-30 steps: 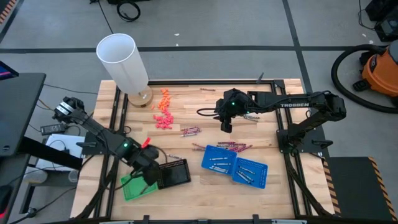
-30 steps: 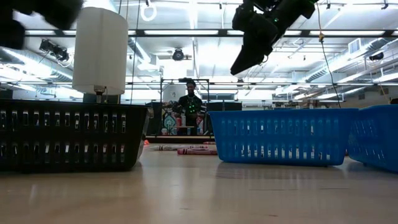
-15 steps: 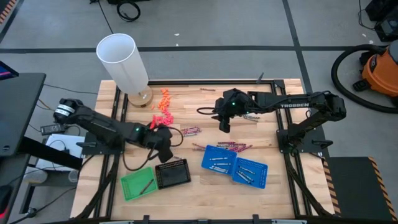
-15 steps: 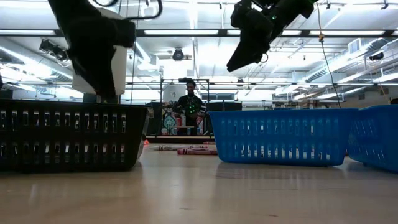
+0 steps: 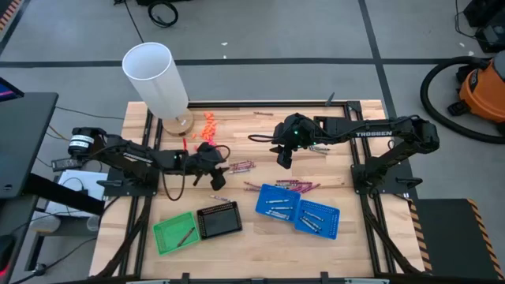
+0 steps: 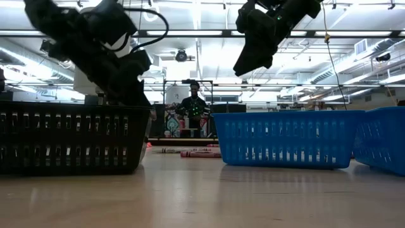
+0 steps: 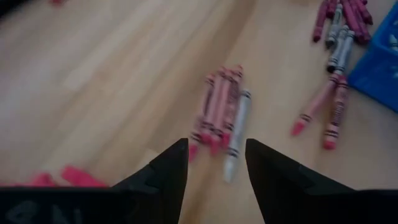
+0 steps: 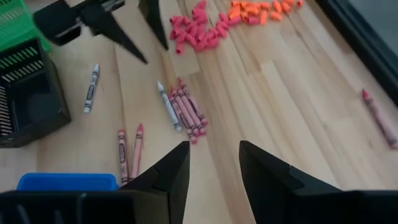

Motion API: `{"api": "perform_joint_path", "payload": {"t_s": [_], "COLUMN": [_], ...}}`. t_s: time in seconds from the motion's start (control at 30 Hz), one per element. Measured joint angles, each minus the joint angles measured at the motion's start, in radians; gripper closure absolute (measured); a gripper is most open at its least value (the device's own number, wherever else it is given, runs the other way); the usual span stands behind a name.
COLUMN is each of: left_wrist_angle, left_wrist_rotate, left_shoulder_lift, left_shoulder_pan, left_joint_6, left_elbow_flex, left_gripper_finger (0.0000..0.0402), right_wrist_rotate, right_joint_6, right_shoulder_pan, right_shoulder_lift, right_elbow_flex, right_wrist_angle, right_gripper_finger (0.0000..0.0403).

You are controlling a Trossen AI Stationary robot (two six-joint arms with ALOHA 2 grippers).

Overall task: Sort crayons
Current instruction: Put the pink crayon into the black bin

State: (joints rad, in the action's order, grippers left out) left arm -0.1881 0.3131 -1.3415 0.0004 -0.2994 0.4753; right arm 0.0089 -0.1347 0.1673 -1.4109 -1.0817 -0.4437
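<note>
Magenta and grey crayons [image 7: 219, 112], blue baskets [image 5: 297, 210].

From my feed, a crayon cluster [image 5: 241, 166] lies mid-table [image 5: 260, 252], two baskets [image 5: 297, 210] at its five o'clock, two trays [image 5: 197, 226] at seven.

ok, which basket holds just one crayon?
The green basket, left of the black one: a single crayon lies inside. Both blue baskets hold several.

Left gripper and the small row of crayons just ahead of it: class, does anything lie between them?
Nothing visible does. The left gripper is open, and in its wrist view only bare table separates its fingers from the row of crayons. The pink stubby pieces lie off to the side.
</note>
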Motion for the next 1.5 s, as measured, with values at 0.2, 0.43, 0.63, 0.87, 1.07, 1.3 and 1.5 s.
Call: {"api": "perform_joint_path", "payload": {"t_s": [0.2,0.43,0.63,0.87,1.07,1.3,1.5], "left_wrist_angle": [-0.199,-0.288,-0.280,-0.279,-0.282,-0.261,-0.259], "left_wrist_rotate": [-0.002,-0.055,-0.076,-0.215,-0.221,-0.222,-0.237], "left_shoulder_lift": [-0.001,-0.115,-0.265,-0.382,-0.420,-0.424,-0.424], "left_shoulder_pan": [0.064,0.099,0.154,0.188,0.189,0.196,0.250], "left_joint_6": [0.084,0.060,0.060,0.110,0.077,0.079,0.056], "left_elbow_flex": [-0.088,-0.052,0.051,0.128,0.134,0.134,0.134], "left_gripper_finger": [0.0230,0.0230,0.0244,0.0247,0.0247,0.0247,0.0247], "right_wrist_rotate": [0.024,0.028,0.034,0.027,0.024,0.016,0.016], "right_joint_6": [-0.004,-0.004,-0.002,-0.003,-0.035,-0.039,-0.048], "right_shoulder_pan": [-0.002,-0.001,0.000,0.000,-0.002,-0.002,-0.002], "right_shoulder_lift": [0.000,0.000,0.000,0.000,0.000,0.000,0.000], "right_elbow_flex": [0.000,0.000,0.000,0.000,0.000,0.000,0.000], "right_wrist_angle": [-0.036,-0.032,-0.029,-0.030,-0.030,-0.030,-0.030], "right_gripper_finger": [0.0256,0.0256,0.0256,0.0256,0.0256,0.0256,0.0256]}}
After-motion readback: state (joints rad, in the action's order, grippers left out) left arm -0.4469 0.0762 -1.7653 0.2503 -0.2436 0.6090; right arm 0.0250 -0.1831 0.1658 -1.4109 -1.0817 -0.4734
